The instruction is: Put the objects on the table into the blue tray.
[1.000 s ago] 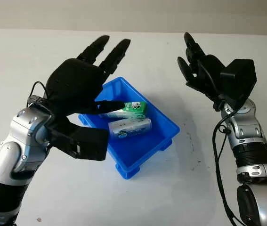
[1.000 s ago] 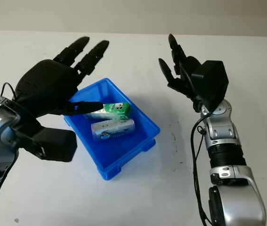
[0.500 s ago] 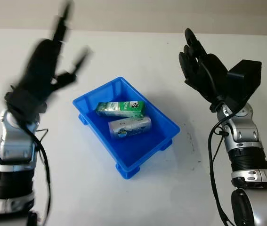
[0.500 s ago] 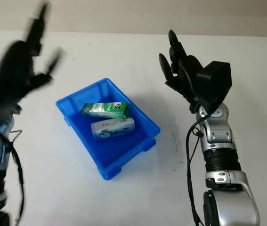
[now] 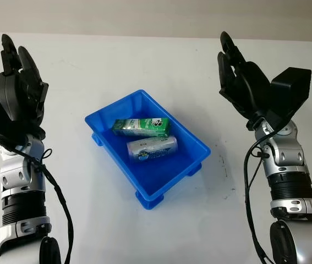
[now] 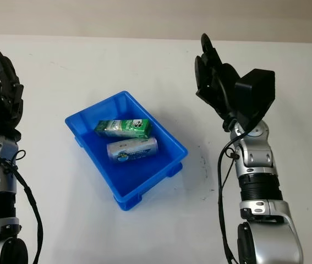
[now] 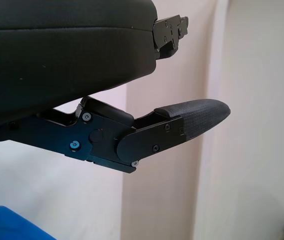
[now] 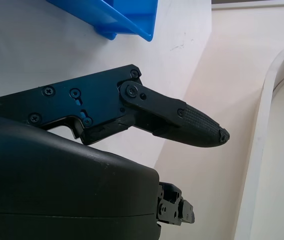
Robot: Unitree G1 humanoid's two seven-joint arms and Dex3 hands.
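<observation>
Surface (image 5: 144, 231): white, runs from the near edge to a far wall; small dark specks and scuffs to the right of the tray.

Blue tray (image 5: 111, 159): rectangular, sits mid-surface between the two arms, turned at an angle so one corner points near and one far (rim unbroken all round). A corner of it also shows in the right wrist view (image 8: 126, 22).

White can (image 5: 151, 148): lies on its side inside the tray, on the nearer half of the floor, long axis running left to right. White body with a blue-green label.

Green carton (image 5: 141, 127): lies flat inside the tray, just beyond the can, roughly parallel to it. The two sit close; contact cannot be told.

Left robot hand (image 5: 17, 88): raised upright over the left edge of the surface, well apart from the tray, fingers pointing up and far. Open, holds nothing. Left wrist view shows one finger (image 7: 192, 117) stretched straight out with only wall behind it.

Right robot hand (image 5: 242, 82): raised upright over the right side of the surface, to the right of the tray and a little farther off than it, well apart. Open, nothing in it. Right wrist view shows one finger (image 8: 192, 125) extended straight, bare surface under it.
</observation>
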